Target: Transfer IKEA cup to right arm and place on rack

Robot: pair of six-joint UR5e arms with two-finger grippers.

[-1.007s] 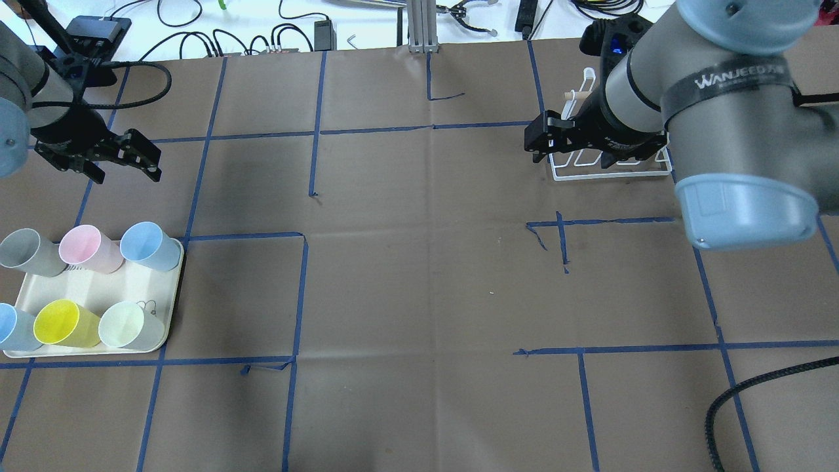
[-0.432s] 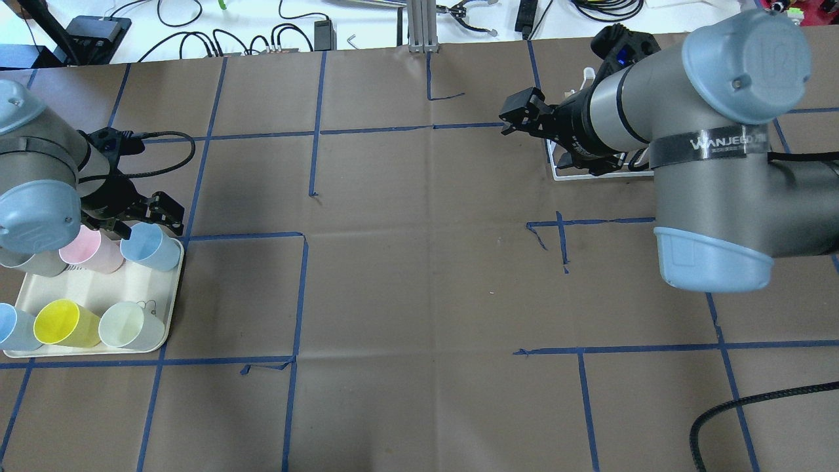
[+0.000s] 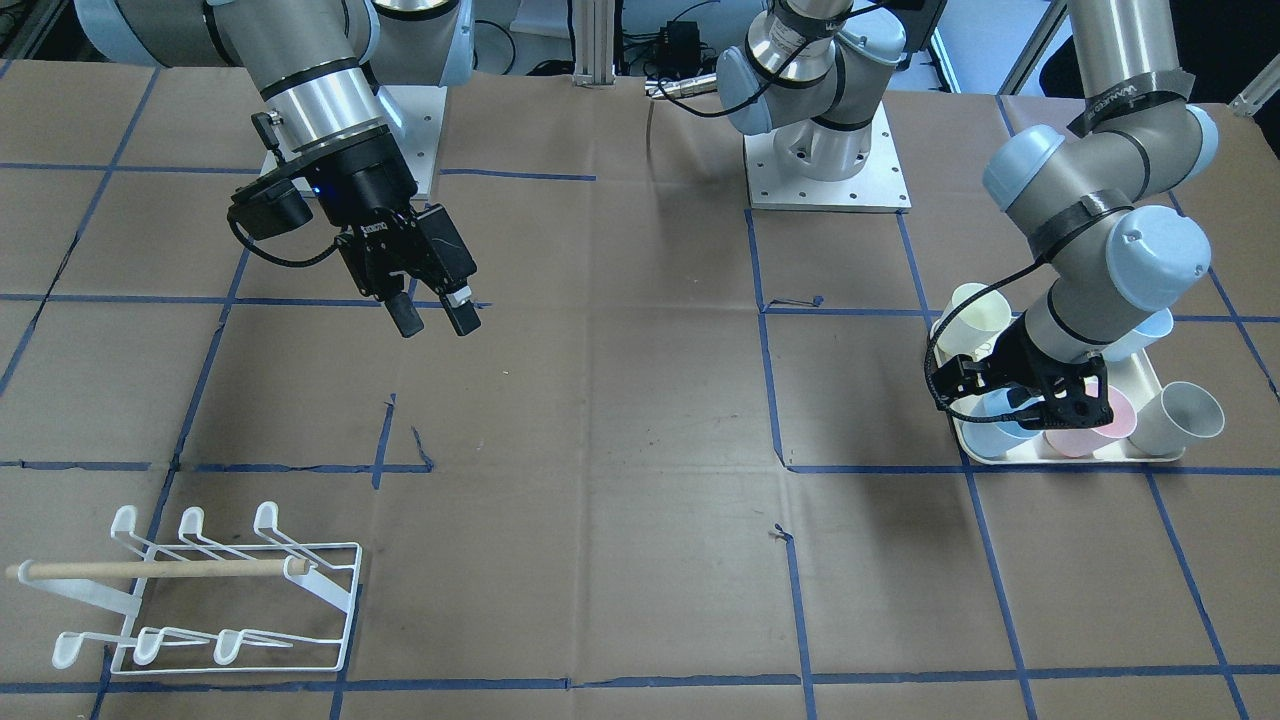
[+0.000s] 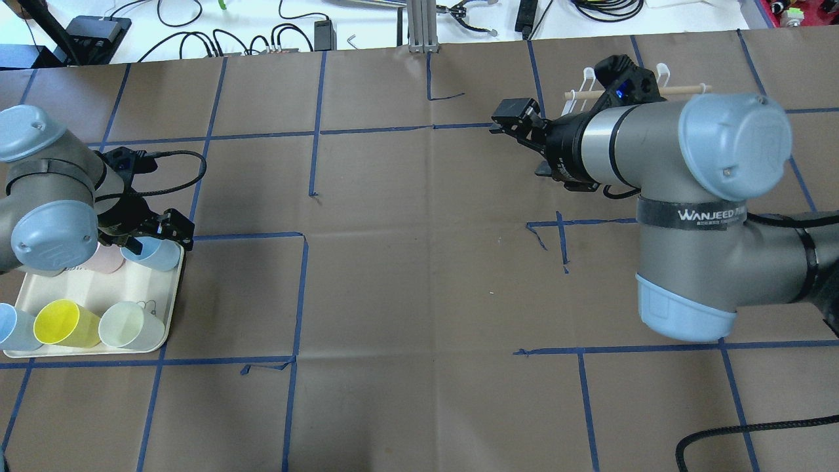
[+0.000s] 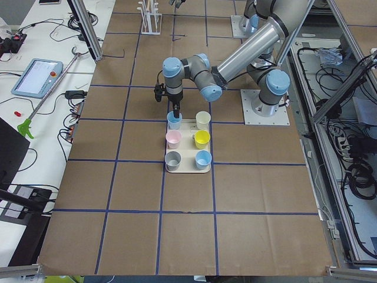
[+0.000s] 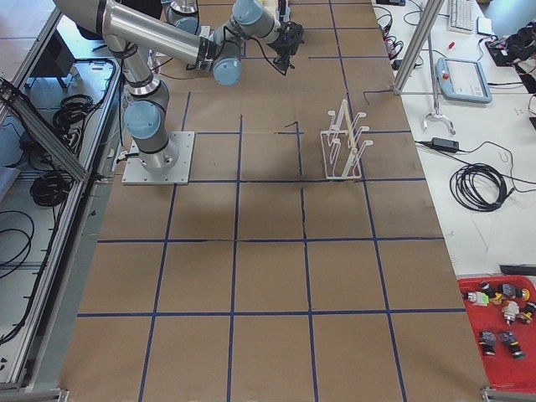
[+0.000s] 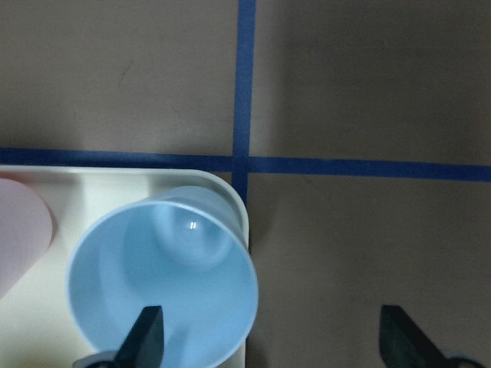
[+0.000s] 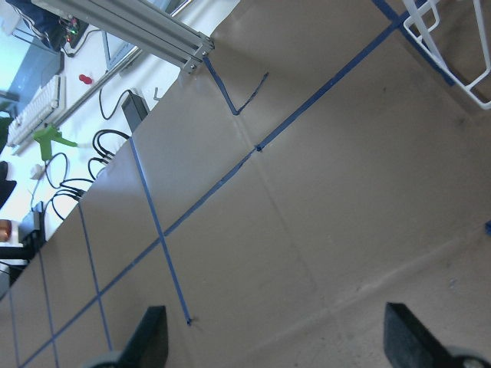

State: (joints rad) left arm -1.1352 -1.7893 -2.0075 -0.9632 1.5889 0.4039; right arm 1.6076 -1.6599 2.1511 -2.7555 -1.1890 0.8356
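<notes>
Several pastel cups stand on a cream tray [image 4: 98, 288]. The light-blue cup [image 4: 159, 255] is at its far right corner and fills the lower left part of the left wrist view [image 7: 165, 284]. My left gripper [image 4: 157, 237] is open and low over this cup. One finger [image 7: 146, 337] is inside the rim, the other [image 7: 403, 337] outside over the paper. My right gripper [image 3: 435, 322] is open, empty and held above the table, near the middle. The white wire rack [image 3: 200, 590] with a wooden dowel stands behind the right arm [image 4: 655, 144], partly hidden in the overhead view.
Pink [image 3: 1085, 420], grey [image 3: 1185, 415], yellow [image 4: 62, 322] and pale green [image 4: 128, 324] cups share the tray. Blue tape lines cross the brown paper. Cables and tools lie beyond the table's far edge [image 4: 419, 46].
My left gripper has come down from beyond the tray onto the light-blue cup. My right arm has swung away from the rack, its gripper moving toward the table's middle.
</notes>
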